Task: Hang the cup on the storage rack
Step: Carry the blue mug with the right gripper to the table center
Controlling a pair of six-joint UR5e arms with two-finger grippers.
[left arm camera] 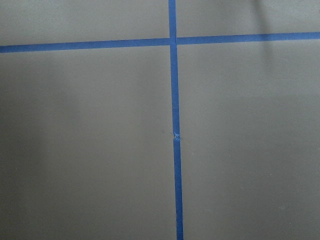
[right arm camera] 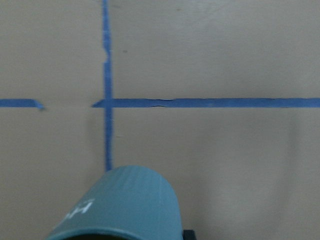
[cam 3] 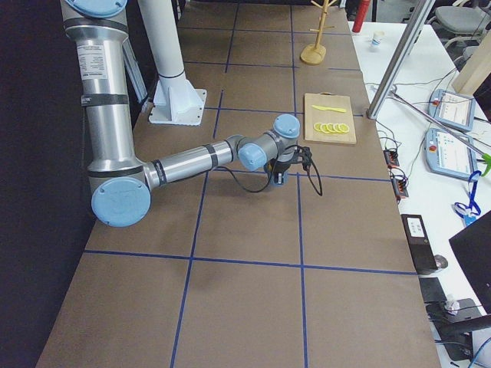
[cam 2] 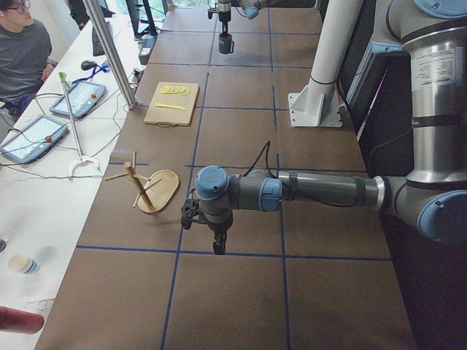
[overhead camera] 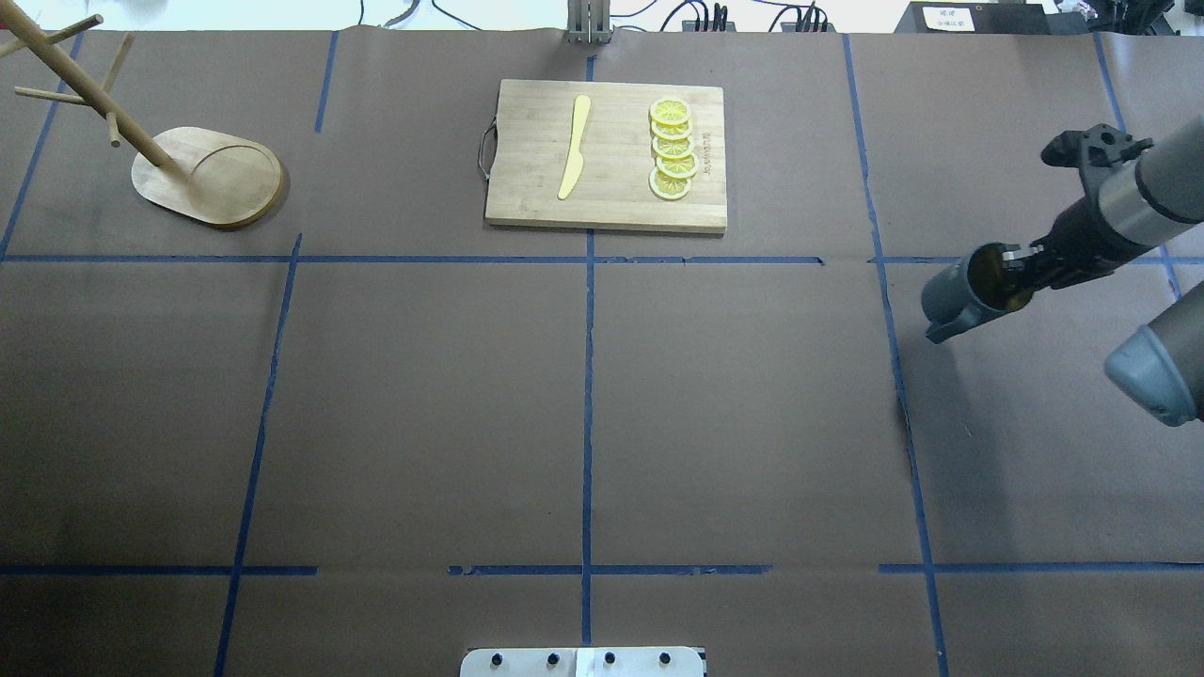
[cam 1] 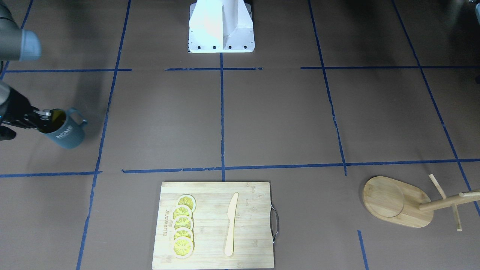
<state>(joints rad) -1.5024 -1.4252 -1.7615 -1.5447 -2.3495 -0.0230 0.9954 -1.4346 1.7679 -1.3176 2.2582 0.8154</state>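
Observation:
My right gripper [overhead camera: 1019, 270] is shut on the rim of the teal-grey cup [overhead camera: 952, 299], one finger inside its yellow mouth. The cup also shows in the front view [cam 1: 64, 132] with its "HOME" lettering and handle turned outward, and in the right wrist view [right arm camera: 120, 205]. The bamboo storage rack [overhead camera: 212, 179] stands far across the table at the other end, and also shows in the front view [cam 1: 393, 202]; its pegs are bare. My left gripper [cam 2: 219, 244] shows only in the exterior left view, pointing down over the table near the rack; I cannot tell whether it is open.
A wooden cutting board [overhead camera: 527, 202] with several lemon slices [overhead camera: 673, 150] and a wooden knife [overhead camera: 574, 146] lies at the far middle edge. The white robot base [cam 1: 221, 26] stands at the near edge. A person sits at a side desk [cam 2: 22, 51].

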